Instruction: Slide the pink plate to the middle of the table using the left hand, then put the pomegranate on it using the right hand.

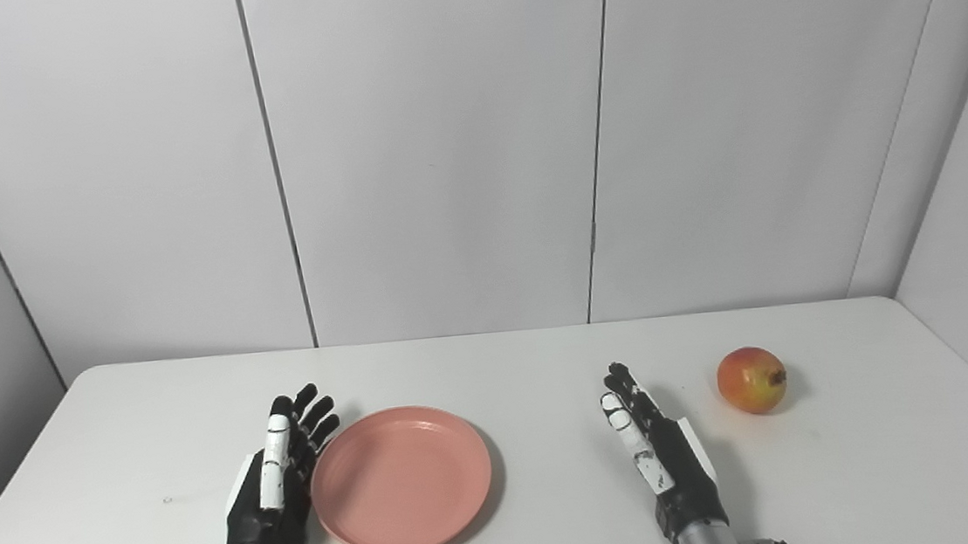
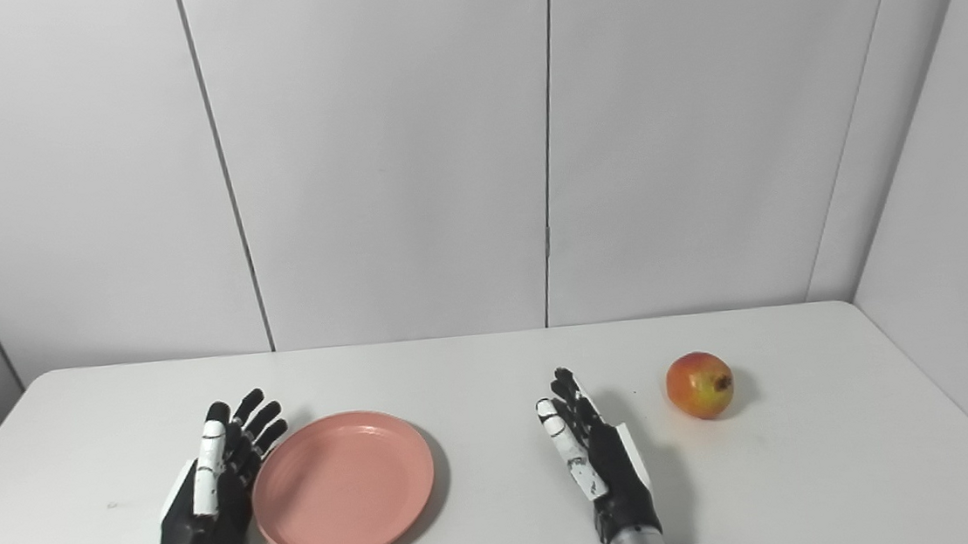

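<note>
round pink plate (image 1: 401,481), smooth pomegranate (image 1: 751,380)

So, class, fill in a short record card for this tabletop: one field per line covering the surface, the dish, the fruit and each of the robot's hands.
surface: white table
dish: pink plate, empty, left of centre
fruit: pomegranate, on the table at the right, apart from the plate
left hand: left hand open, at the plate's left rim
right hand: right hand open, holding nothing, between plate and pomegranate
</note>
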You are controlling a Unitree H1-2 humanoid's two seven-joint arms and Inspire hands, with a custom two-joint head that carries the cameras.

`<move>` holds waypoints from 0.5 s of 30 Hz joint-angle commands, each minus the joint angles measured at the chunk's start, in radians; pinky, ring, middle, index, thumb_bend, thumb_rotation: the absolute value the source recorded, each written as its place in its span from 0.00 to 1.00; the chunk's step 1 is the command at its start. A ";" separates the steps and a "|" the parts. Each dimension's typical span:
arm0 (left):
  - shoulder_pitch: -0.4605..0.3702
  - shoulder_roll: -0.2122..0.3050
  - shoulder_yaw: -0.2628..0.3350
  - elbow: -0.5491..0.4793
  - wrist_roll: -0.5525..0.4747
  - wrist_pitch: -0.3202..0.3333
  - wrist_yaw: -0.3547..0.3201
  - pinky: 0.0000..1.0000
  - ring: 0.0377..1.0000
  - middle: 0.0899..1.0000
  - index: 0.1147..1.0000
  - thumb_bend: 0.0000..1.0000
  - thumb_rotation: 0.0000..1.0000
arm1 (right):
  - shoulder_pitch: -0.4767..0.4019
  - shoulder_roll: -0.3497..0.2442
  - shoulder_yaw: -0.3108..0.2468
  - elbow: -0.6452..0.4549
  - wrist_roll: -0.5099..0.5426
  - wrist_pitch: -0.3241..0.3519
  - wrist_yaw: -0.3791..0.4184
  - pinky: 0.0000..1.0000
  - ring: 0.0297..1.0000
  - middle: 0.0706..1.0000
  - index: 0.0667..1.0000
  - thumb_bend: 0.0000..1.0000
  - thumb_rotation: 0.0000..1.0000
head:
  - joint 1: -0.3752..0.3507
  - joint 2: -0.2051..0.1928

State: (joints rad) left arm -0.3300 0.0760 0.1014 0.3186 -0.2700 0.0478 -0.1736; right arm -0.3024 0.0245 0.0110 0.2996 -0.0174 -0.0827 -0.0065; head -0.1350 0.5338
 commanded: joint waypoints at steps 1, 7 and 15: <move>-0.009 -0.021 -0.015 -0.031 0.005 -0.004 -0.002 0.94 0.95 0.95 0.94 0.60 1.00 | -0.014 0.001 0.005 -0.027 0.008 0.009 0.012 0.93 0.92 0.94 0.94 0.51 0.85 | 0.001 0.001; 0.007 -0.060 -0.041 -0.068 0.039 0.005 0.028 0.93 0.95 0.95 0.95 0.60 1.00 | -0.005 -0.007 0.006 -0.046 0.013 0.030 0.017 0.94 0.93 0.94 0.94 0.52 0.85 | 0.009 0.005; 0.019 -0.093 -0.069 -0.060 0.064 -0.026 0.020 0.95 0.96 0.96 0.97 0.60 1.00 | 0.006 -0.014 0.003 -0.060 0.033 0.035 0.024 0.93 0.93 0.94 0.94 0.52 0.82 | 0.022 0.006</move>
State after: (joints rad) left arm -0.3008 -0.0105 0.0426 0.2725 -0.2140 0.0467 -0.1532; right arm -0.2816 0.0153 0.0160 0.2677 0.0066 -0.0501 0.0004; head -0.1136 0.5399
